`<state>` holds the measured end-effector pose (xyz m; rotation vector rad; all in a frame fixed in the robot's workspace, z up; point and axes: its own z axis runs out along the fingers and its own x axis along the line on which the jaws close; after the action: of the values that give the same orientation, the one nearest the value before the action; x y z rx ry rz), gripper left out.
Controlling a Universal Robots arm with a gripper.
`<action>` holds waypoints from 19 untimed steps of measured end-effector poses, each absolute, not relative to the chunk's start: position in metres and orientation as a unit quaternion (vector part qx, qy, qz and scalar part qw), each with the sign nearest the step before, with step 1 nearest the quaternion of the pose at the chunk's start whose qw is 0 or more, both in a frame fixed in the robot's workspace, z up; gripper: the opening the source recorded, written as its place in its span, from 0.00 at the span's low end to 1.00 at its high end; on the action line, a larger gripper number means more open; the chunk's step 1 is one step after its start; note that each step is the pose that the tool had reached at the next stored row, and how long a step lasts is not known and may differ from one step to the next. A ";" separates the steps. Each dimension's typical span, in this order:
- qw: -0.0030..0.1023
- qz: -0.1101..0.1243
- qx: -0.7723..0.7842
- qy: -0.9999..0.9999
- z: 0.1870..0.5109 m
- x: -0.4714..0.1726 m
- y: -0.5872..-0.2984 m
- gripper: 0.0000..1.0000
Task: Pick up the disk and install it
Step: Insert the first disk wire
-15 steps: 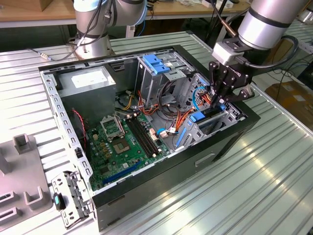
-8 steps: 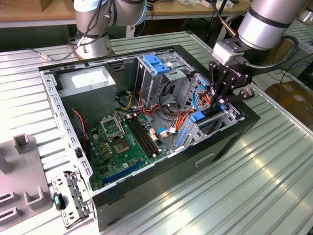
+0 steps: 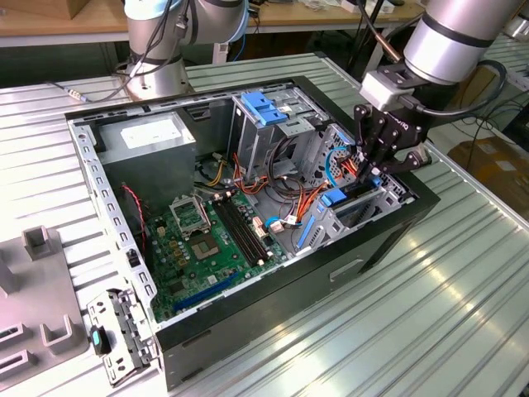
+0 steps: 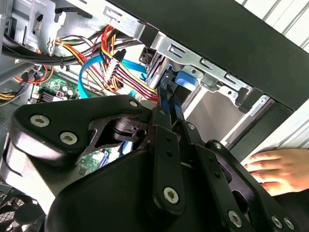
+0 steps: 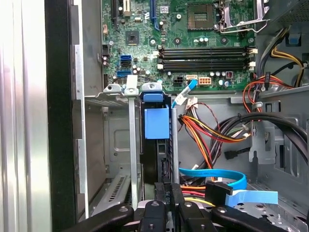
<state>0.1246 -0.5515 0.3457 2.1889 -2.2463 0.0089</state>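
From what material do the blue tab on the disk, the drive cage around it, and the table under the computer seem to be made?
Blue tab: probably plastic, with a matte, even colour and moulded edges. Drive cage: bare sheet metal, dull grey, with punched holes and folded edges. Table: seems to be ribbed metal, perhaps aluminium, since its long grooves reflect light in bright streaks. The gripper sits over the disk.

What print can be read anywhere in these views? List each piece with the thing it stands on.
White sticker on the large grey metal power-supply box: black print, too small to read.
Body of the black gripper: white lettering, too blurred to read.
Green motherboard: white markings, too small to read.
No text can be quoted.
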 end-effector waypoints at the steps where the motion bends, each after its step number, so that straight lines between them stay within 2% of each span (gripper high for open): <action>1: 0.003 0.003 0.698 -0.716 0.346 0.125 -0.551 0.17; 19: 0.002 0.002 0.699 -0.715 0.345 0.125 -0.551 0.17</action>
<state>0.1246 -0.5509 0.3451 2.1941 -2.2432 0.0067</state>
